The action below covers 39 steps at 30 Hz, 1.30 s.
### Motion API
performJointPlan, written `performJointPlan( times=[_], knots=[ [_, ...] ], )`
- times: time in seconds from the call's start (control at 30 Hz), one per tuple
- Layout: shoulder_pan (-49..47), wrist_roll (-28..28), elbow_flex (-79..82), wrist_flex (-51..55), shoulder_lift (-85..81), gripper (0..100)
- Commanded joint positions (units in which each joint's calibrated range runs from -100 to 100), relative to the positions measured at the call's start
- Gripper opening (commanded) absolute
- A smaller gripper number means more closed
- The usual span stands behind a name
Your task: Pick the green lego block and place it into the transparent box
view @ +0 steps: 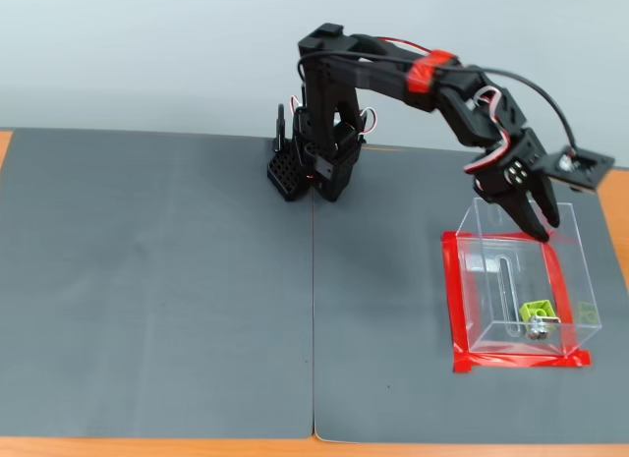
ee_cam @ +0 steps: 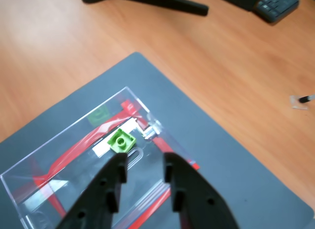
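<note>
The green lego block [ee_cam: 121,141] lies on the floor of the transparent box [ee_cam: 59,145], next to the small metal bolt [ee_cam: 149,132]. In the fixed view the block [view: 539,311] sits near the box's front right corner, inside the clear walls [view: 485,280] bordered by red tape [view: 455,300]. My gripper [ee_cam: 144,166] is open and empty, its black fingers above the box and apart from the block. In the fixed view the gripper [view: 536,219] hangs over the box's far rim.
The box stands on a dark grey mat [view: 157,280] on a wooden table [ee_cam: 221,56]. A black stand leg [ee_cam: 167,1] and a keyboard corner [ee_cam: 278,5] lie at the far edge. A small pen-like thing [ee_cam: 304,99] lies at the right. The arm's base [view: 314,162] stands at mat centre back.
</note>
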Motion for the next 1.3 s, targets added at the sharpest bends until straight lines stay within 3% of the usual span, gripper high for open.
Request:
performJointPlan(
  times=[0.0, 0.33, 0.87, 1.27],
  knots=[
    [4.3, 0.1, -2.7, 0.2, -6.8, 4],
    [16.5, -0.3, 1.3, 0.2, -17.6, 2],
    [35.3, -0.4, 33.0, 0.1, -49.7, 2],
    [40.6, -0.4, 52.1, 0.1, -65.2, 2]
  ],
)
